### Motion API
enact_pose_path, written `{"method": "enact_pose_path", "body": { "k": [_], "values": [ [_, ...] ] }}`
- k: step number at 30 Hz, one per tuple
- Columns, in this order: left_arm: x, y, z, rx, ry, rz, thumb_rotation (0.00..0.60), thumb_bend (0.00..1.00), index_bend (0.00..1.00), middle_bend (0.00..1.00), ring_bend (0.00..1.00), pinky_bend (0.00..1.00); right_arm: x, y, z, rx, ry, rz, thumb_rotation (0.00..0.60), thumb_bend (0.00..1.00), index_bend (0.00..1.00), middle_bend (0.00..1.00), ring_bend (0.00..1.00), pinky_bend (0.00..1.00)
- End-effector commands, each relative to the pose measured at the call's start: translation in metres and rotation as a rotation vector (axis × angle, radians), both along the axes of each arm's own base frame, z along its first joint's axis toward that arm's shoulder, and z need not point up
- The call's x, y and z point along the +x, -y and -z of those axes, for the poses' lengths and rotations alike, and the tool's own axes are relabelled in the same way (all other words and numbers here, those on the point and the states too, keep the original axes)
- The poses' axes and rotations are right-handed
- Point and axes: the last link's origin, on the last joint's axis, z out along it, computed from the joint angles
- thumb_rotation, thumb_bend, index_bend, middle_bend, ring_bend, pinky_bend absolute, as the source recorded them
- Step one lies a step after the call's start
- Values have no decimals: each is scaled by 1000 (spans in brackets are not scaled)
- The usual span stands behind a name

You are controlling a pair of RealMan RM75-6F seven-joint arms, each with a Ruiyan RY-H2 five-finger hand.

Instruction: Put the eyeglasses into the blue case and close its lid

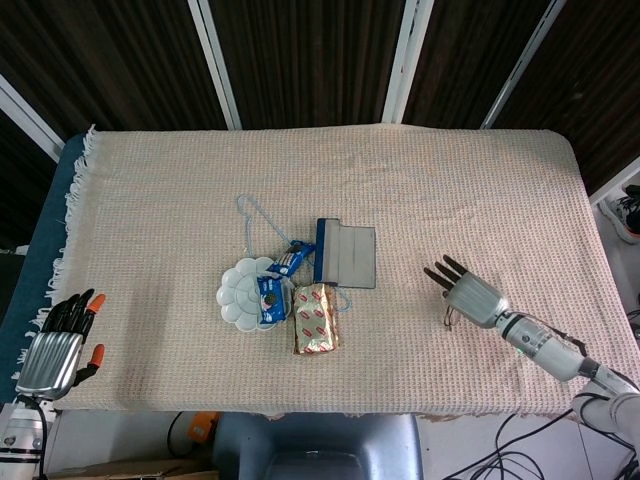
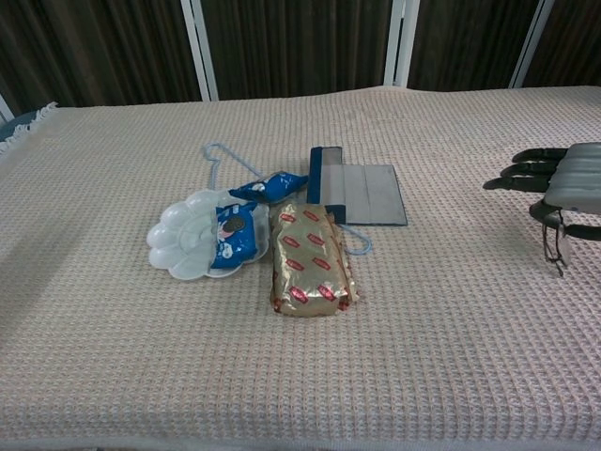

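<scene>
Blue case open, flat at table centre.
Right hand holds glasses well right of case; left hand spread, idle.

Robot test lab or staged workroom. Evidence: counter draped in a beige waffle-weave cloth, dark curtain behind white posts, loose cables on the floor.

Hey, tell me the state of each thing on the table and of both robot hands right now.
Blue case: open, lying flat, nothing inside.
Eyeglasses: dangling from the right robot hand, away from the case.
Right robot hand: holding the Eyeglasses above the cloth.
Left robot hand: holding nothing, at the table's edge.
Gold packet: sealed, lying flat.
</scene>
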Motion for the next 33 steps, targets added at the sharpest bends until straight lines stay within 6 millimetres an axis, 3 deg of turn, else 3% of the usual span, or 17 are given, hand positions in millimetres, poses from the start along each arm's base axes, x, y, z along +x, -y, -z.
{"method": "enact_pose_path", "body": {
  "k": [1,7,18,33],
  "values": [
    [0,0,0,-3,0,2,600,440,0,0,0,115,3,4,0,-18,15,2,600,582,705,54,0,0],
    [0,0,0,-3,5,1,600,440,0,0,0,115,20,24,5,-57,40,-15,600,589,715,56,0,0],
    [-1,-1,-2,-12,16,0,600,440,0,0,0,115,75,71,26,-127,7,-98,600,588,711,58,0,0],
    [-2,-3,-3,-43,34,2,600,438,0,0,0,115,145,102,66,-134,-34,-201,600,588,706,58,0,0]
  ]
}}
